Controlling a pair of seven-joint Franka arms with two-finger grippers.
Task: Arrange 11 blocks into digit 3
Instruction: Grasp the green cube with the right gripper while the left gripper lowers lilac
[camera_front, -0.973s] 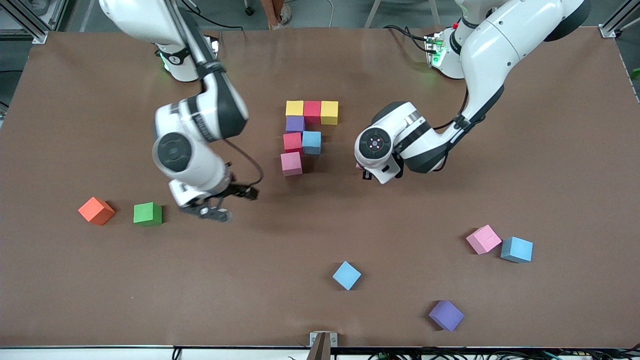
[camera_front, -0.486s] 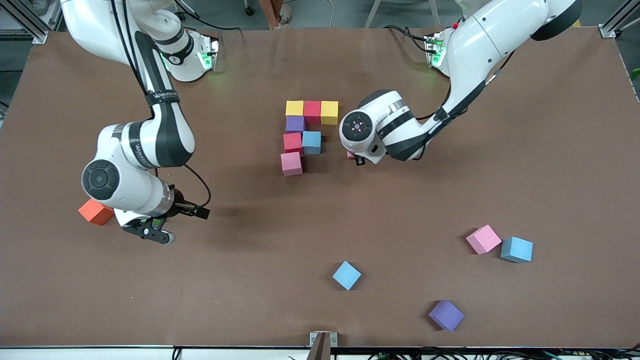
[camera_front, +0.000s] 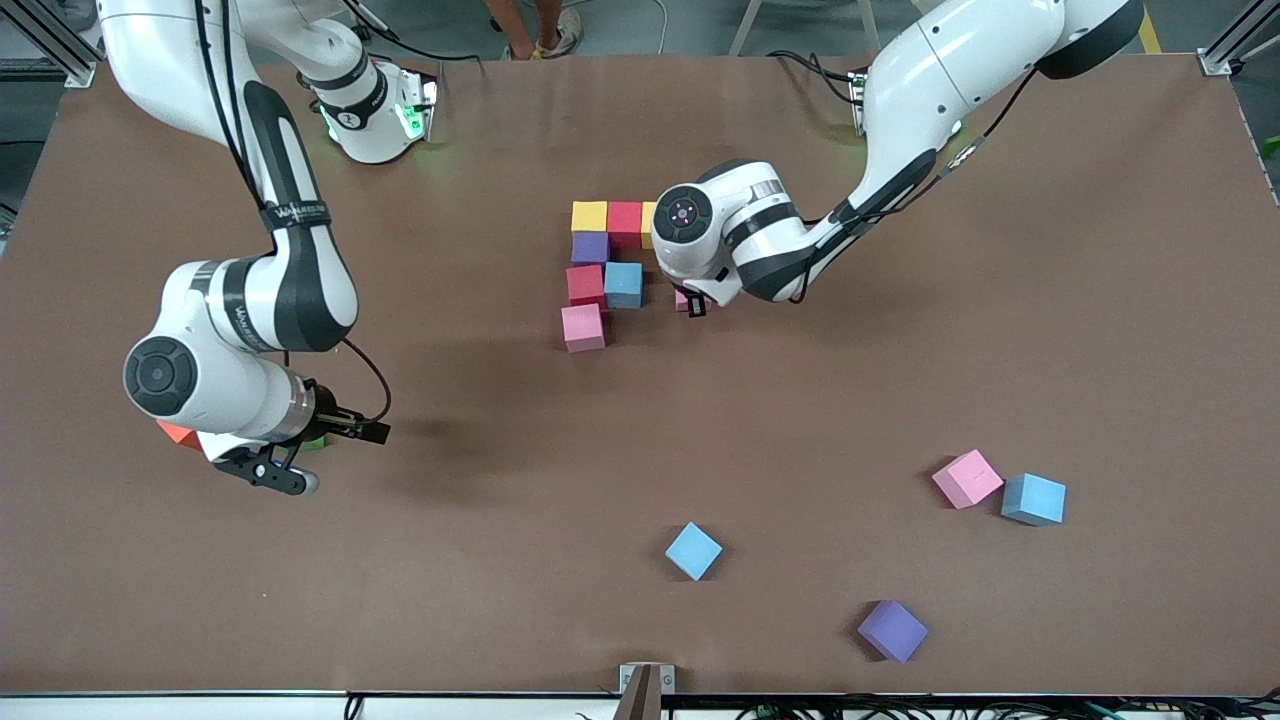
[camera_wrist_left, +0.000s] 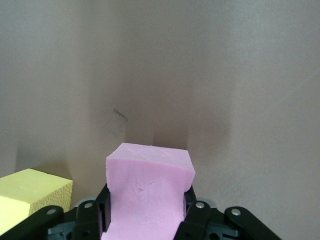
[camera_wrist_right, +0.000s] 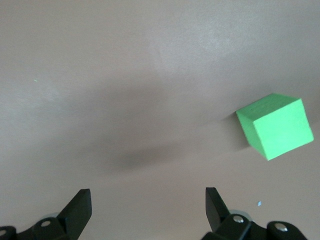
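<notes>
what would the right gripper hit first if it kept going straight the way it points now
Probably just bare table: the open right gripper points down at it, and the green block sits off to one side of that line, though depth is unclear.

Arms: glossy white shells, black joint bands, round grey end caps | Cables: thin black, looped at wrists | Bases: green indicator lights | Fingers: black, silver screws
</notes>
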